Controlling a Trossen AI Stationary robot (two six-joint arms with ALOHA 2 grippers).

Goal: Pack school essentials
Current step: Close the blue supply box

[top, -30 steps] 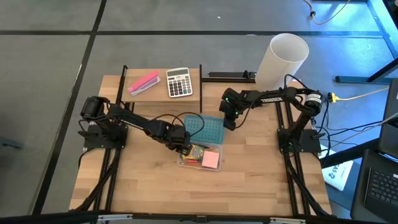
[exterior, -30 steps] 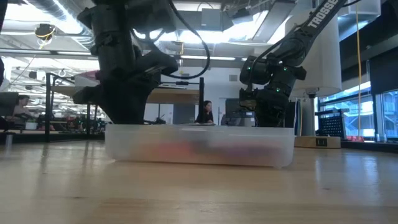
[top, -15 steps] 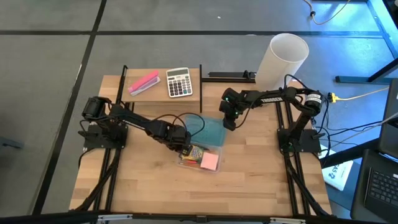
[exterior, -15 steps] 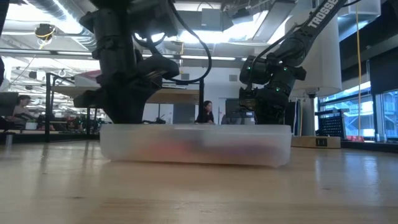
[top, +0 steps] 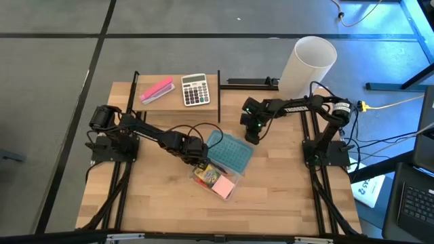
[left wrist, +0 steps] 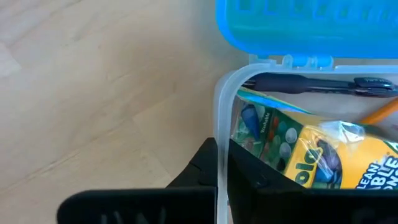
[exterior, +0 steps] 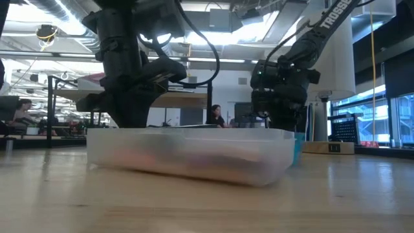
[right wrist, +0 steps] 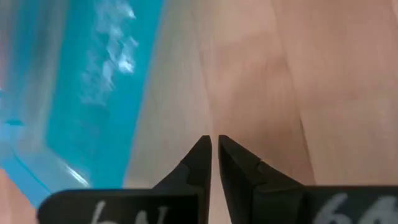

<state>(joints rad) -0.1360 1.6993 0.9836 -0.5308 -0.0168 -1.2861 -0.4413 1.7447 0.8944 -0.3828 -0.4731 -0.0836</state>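
Note:
A clear plastic box (top: 218,180) lies askew on the table's middle, its blue lid (top: 231,150) folded open flat on the wood toward the far side. Inside are a yellow-green crayon box (left wrist: 339,158), a dark pen (left wrist: 314,83), an orange pencil (left wrist: 380,112) and a pink sticky-note pad (top: 224,188). My left gripper (top: 197,160) is shut on the box's left end. My right gripper (top: 252,134) hangs shut just beyond the lid's far right edge, its fingertips (right wrist: 214,155) over bare wood beside the lid (right wrist: 93,81). My left gripper has the box's clear end wall (left wrist: 221,149) between its fingers, one finger (left wrist: 267,180) inside the box and one (left wrist: 196,177) outside. The fingers come steeply from above, close to the corner next to the lid's hinge. The box sits with its bottom on the table.
A pink stapler (top: 156,89) and a white-grey calculator (top: 195,89) lie on a raised board at the far left. A tall white cylinder (top: 308,62) stands at the far right. Bare wood lies toward the near edge. People sit in the room behind (exterior: 213,116).
The box with its open lid has turned about on the table: its right end has swung toward the near edge, while the left end by my left gripper has stayed about where it was. My right gripper has turned slightly beside the lid's right edge.

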